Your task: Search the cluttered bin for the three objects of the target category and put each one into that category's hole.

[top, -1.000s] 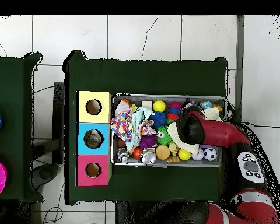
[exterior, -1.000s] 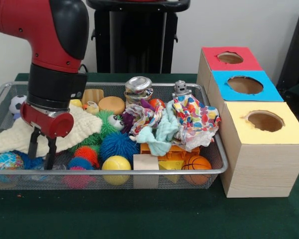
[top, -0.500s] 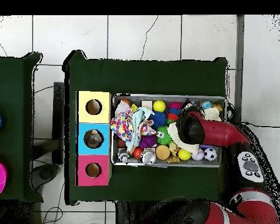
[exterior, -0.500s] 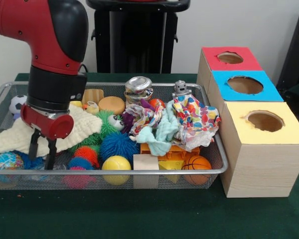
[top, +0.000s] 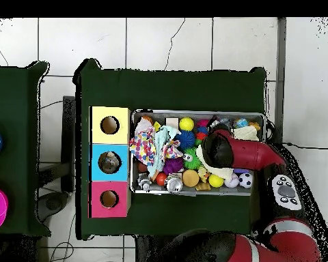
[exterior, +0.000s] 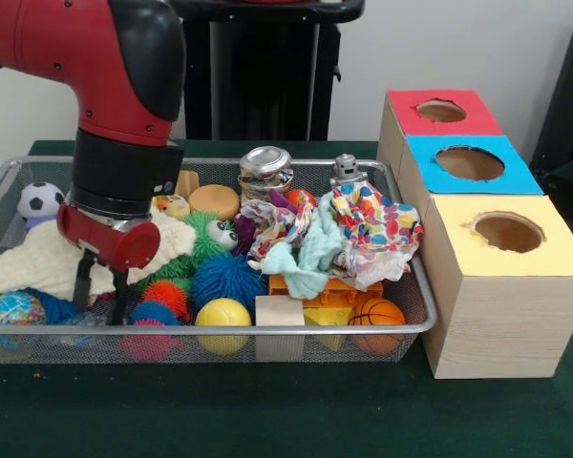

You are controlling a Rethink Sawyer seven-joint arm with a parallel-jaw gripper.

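Silver wire-mesh bin (exterior: 415, 286) on the green counter (exterior: 296, 410) is packed with toys; my gripper (exterior: 102, 296), spread open and empty, hangs at its nine-o'clock end, tips half hidden among spiky balls (exterior: 162, 298).

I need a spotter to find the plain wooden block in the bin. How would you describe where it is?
Start at the wire mesh bin and follow its front rim, the side away from the robot. About midway along, the wooden block stands against the mesh, between the yellow ball and the small basketball. It is the only pale, flat-sided cube there; its neighbours are yellow.
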